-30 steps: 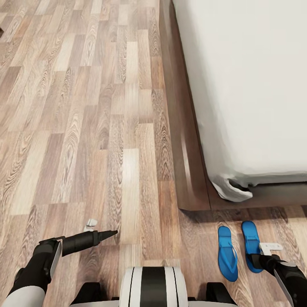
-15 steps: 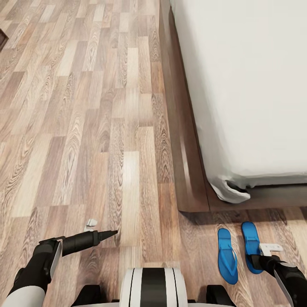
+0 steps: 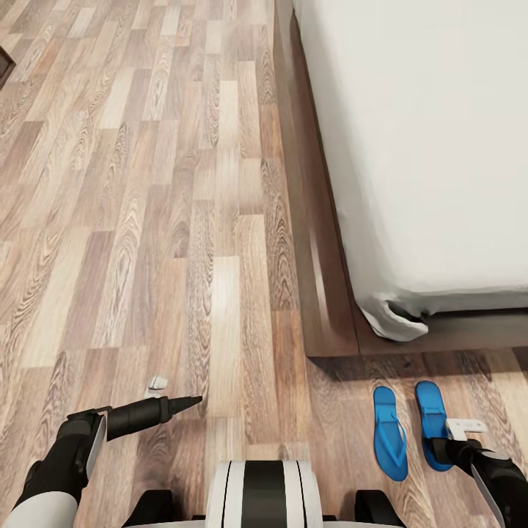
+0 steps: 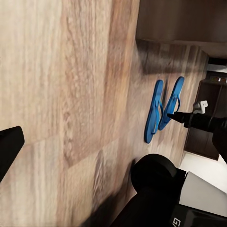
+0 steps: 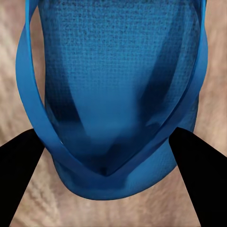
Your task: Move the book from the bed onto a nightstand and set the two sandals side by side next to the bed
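The left of two bright blue sandals lies on the plank floor, just off the foot corner of the bed (image 3: 323, 293). My right gripper (image 3: 456, 434) holds the right sandal (image 3: 431, 411), beside the left sandal (image 3: 389, 433). In the right wrist view that sandal (image 5: 113, 71) sits close up between the two dark fingers of the right gripper (image 5: 113, 137), which are closed on its sides. My left gripper (image 3: 178, 391) is open over bare floor, well left of the sandals (image 4: 153, 116). The book is out of view, and so is the nightstand.
The bed's white mattress (image 3: 425, 147) and dark frame run along the right side. Wood floor stretches ahead and to the left. A dark furniture corner (image 3: 3, 67) shows at the far left edge. My base (image 3: 257, 488) is at the bottom.
The whole head view has shifted slightly, so the bed and left sandal sit a little higher. Both arms and the right sandal hold their places.
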{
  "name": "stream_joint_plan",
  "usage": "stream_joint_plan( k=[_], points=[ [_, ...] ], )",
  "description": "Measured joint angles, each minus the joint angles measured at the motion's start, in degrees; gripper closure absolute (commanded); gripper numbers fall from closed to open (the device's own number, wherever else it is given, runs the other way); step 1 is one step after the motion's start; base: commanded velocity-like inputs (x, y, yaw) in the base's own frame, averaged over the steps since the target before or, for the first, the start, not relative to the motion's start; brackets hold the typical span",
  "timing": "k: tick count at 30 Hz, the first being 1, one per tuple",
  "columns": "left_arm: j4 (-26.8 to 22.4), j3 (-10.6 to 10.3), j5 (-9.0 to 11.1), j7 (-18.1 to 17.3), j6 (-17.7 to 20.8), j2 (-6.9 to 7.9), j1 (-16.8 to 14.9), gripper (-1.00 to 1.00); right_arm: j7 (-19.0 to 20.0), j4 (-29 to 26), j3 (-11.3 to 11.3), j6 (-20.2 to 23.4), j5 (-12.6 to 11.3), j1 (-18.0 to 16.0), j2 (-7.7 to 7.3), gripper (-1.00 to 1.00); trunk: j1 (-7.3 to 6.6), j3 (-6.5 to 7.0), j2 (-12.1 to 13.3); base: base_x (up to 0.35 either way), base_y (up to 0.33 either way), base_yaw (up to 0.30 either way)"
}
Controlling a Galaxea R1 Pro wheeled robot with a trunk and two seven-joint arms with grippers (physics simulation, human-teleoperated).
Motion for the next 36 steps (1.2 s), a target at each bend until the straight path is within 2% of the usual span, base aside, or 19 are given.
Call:
stream_joint_plan(
  k=[8, 18, 21, 36],
  points=[
    [0.0, 0.0, 0.0, -0.1, 0.0, 0.00, 0.0, -1.00, 0.0, 0.0, 0.0, 0.0, 0.0, 0.0, 0.00, 1.00, 0.00, 0.00, 0.0, 0.000, 0.126, 0.000],
    [0.0, 0.0, 0.0, 0.0, 0.0, 0.00, 0.0, -1.00, 0.0, 0.0, 0.0, 0.0, 0.0, 0.0, -0.01, 1.00, 0.00, 0.00, 0.0, 0.000, 0.007, 0.000],
    [0.0, 0.0, 0.0, 0.0, 0.0, 0.00, 0.0, -1.00, 0.0, 0.0, 0.0, 0.0, 0.0, 0.0, 0.00, 1.00, 0.08, -0.66, 0.0, 0.000, 0.000, 0.000],
    [0.0, 0.0, 0.0, -0.1, 0.1, 0.00, 0.0, -1.00, 0.0, 0.0, 0.0, 0.0, 0.0, 0.0, 0.00, 1.00, 0.08, -0.66, 0.0, 0.000, 0.000, 0.000]
  ],
)
